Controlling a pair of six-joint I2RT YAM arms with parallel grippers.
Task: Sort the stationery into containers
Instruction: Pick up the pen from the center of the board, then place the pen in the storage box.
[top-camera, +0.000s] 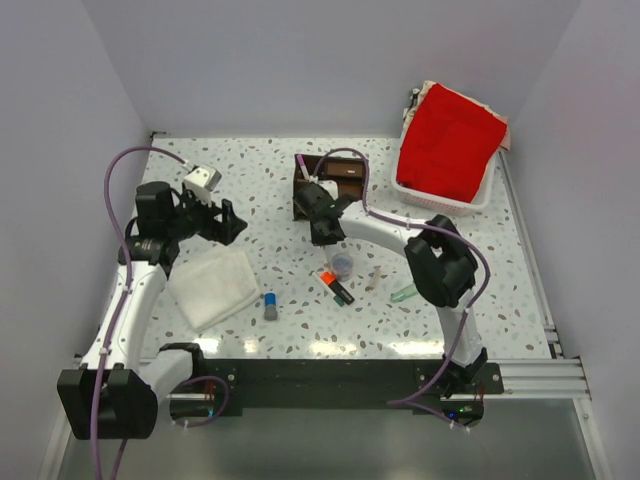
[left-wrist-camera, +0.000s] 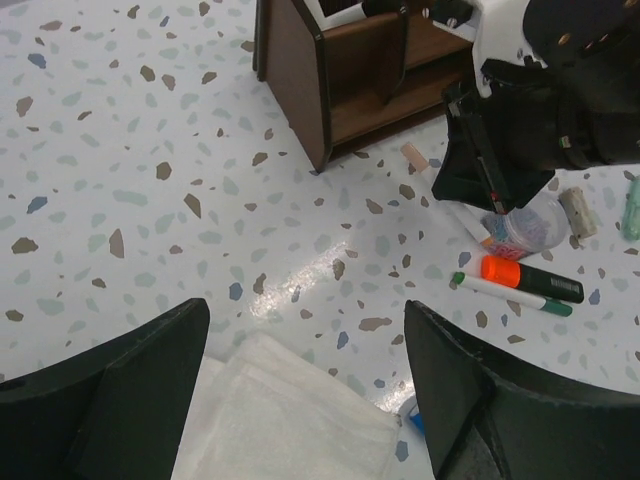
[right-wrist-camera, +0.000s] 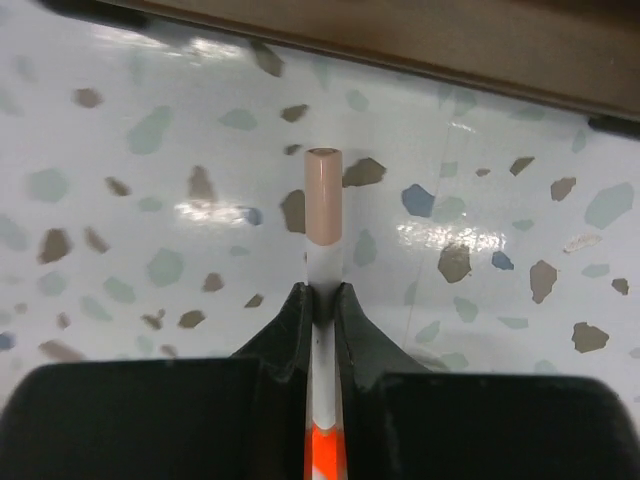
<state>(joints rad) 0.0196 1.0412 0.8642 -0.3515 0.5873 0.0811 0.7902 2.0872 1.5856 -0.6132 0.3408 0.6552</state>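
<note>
The right gripper (right-wrist-camera: 322, 300) fills the bottom of its wrist view, its 2 fingers pinched tight on a thin pale pen (right-wrist-camera: 323, 215). The pen runs straight along the gap between them. An orange band sits back inside the jaws, and the beige end sticks out past the fingertips, pointing at the foot of the dark brown wooden organizer (right-wrist-camera: 420, 45) just ahead. Whether that end touches the tabletop cannot be told.

The left gripper (left-wrist-camera: 300, 320) hangs with its jaws spread wide and nothing between them, over the edge of the white folded cloth (left-wrist-camera: 290, 420), well apart from the organizer.

On the speckled table (top-camera: 250, 190), the other stationery lies on the near side of the organizer. The blue-capped grey stick (top-camera: 270, 305) is just beside the cloth. The orange-and-black highlighter (top-camera: 337, 285) has a green-tipped white pen (left-wrist-camera: 510, 295) right alongside it, and the small round bluish pot (top-camera: 342, 264) is just behind. The mint-green piece (top-camera: 404, 294) lies off to the right. In the far right corner stands a white basket (top-camera: 440, 203) holding a red cloth (top-camera: 450, 145). Plain pale walls close in 3 sides.
</note>
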